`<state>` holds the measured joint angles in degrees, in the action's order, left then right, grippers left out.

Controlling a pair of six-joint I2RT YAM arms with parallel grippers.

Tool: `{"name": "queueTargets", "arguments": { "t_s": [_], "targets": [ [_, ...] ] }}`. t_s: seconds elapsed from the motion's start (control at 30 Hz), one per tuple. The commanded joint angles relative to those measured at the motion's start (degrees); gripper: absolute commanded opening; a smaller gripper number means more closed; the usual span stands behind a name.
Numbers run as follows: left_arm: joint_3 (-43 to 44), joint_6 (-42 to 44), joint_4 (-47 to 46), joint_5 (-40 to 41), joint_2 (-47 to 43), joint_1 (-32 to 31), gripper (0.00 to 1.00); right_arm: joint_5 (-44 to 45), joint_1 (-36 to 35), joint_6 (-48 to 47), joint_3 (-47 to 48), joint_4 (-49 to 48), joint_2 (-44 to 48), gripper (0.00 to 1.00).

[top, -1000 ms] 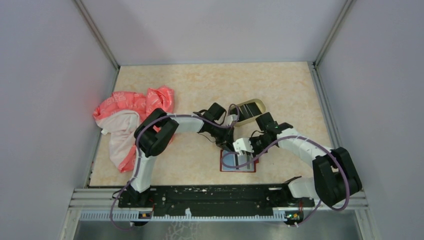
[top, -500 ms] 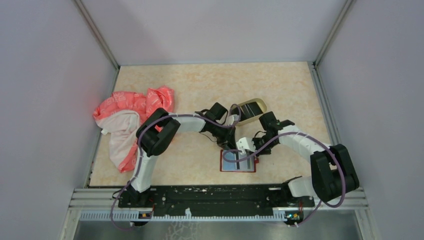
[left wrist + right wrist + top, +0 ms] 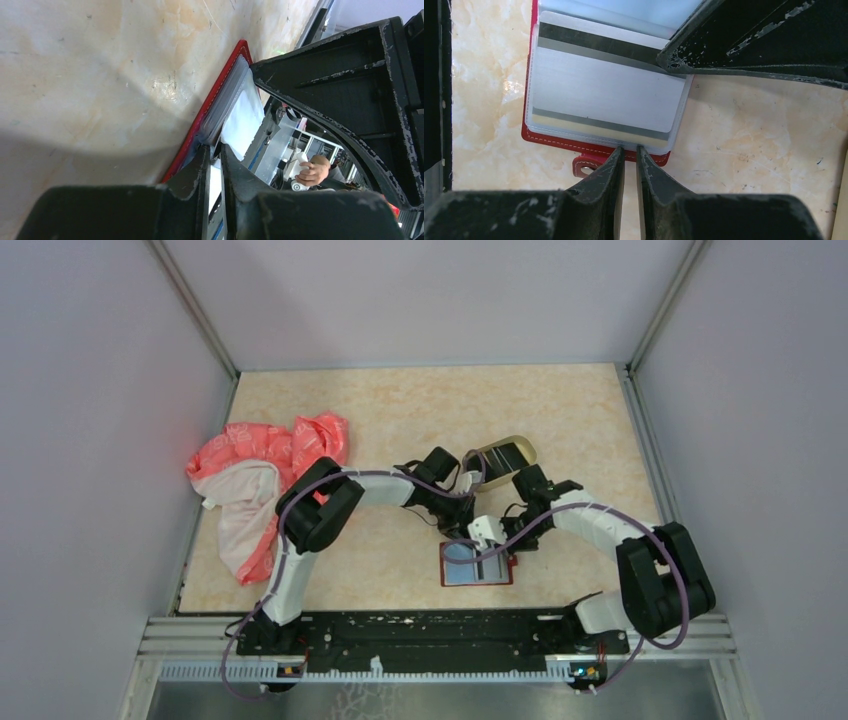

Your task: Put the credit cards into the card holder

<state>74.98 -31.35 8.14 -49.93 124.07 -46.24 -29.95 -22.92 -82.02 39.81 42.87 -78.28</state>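
The red card holder [image 3: 476, 576] lies open near the table's front, with its clear sleeves facing up. My left gripper [image 3: 464, 538] is shut on a clear sleeve [image 3: 235, 100] at the holder's far edge, beside the red cover [image 3: 220, 92], and holds it lifted. In the right wrist view a greyish credit card [image 3: 604, 90] with dark stripes sits in a sleeve, with a tan card [image 3: 589, 131] under it. My right gripper [image 3: 629, 148] is slightly open, its tips against the sleeve's edge next to the snap tab [image 3: 585, 165]. It is also in the top view [image 3: 505, 552].
An oval tan tray [image 3: 487, 452] holding dark cards [image 3: 507, 453] stands just behind both grippers. A pink and white cloth [image 3: 262, 480] lies crumpled at the left wall. The black rail [image 3: 420, 625] runs along the table's front edge.
My right wrist has shifted slightly back and left, bringing its tips against the holder's right edge. My left gripper has stayed at the holder's far edge.
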Motion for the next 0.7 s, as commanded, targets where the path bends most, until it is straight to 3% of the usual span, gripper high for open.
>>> {"name": "queueTargets", "arguments": {
  "t_s": [0.0,0.33,0.67],
  "targets": [
    [-0.6,-1.5,-4.4,1.5,0.4,-0.7,0.18,-4.7,-1.9,2.4,0.8,-4.3,0.5,0.15],
    [-7.4,-5.0,-11.2,5.4,-5.0,-0.3,0.33,-5.0,0.1,2.4,1.8,-2.6,3.7,0.17],
    [-9.2,-5.1,-11.7,9.1,-7.9,0.1,0.42,-16.7,-1.1,0.9,1.1,-1.7,9.5,0.19]
  ]
}}
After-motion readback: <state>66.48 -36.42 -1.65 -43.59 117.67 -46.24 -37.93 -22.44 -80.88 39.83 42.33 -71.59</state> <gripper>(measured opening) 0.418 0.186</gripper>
